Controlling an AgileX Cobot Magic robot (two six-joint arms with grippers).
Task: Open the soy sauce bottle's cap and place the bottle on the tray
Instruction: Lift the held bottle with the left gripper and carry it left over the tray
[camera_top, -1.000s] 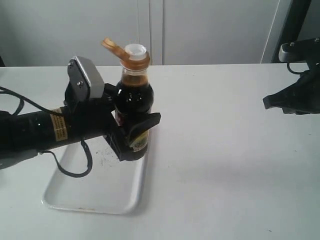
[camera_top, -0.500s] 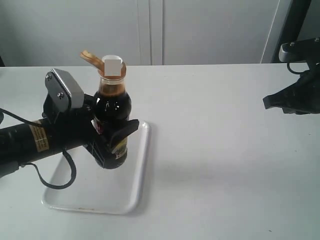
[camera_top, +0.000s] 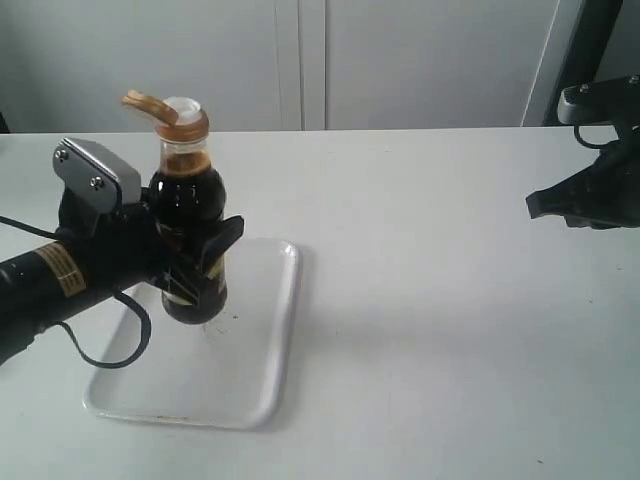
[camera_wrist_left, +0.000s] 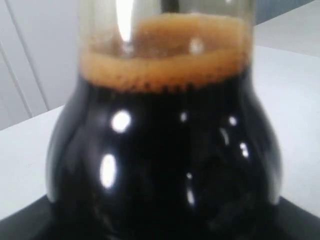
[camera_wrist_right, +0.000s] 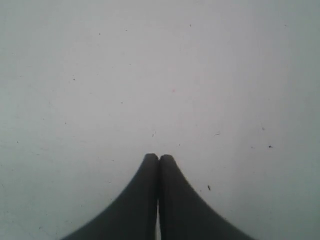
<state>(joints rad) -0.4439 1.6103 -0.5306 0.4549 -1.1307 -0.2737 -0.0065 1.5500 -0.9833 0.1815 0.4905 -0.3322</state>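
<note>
The soy sauce bottle (camera_top: 188, 215) stands upright over the white tray (camera_top: 262, 370), dark liquid up to its narrow neck. Its golden-brown cap (camera_top: 150, 104) is flipped open to the left, baring the white spout (camera_top: 183, 105). My left gripper (camera_top: 200, 262) is shut on the bottle's lower body, hiding most of the label. I cannot tell whether the bottle's base touches the tray. In the left wrist view the bottle (camera_wrist_left: 165, 150) fills the frame and the fingers show dark and blurred at the bottom corners. My right gripper (camera_wrist_right: 159, 158) is shut with nothing in it, above bare table at the right (camera_top: 535, 207).
The white table (camera_top: 430, 300) spreads between the two arms. A pale cabinet wall (camera_top: 400, 60) runs along the back. A dark post (camera_top: 590, 50) stands at the back right behind the right arm.
My left gripper has carried the bottle to the left, from the tray's right rim to over the tray's middle. The cap stays open. The right arm has not moved.
</note>
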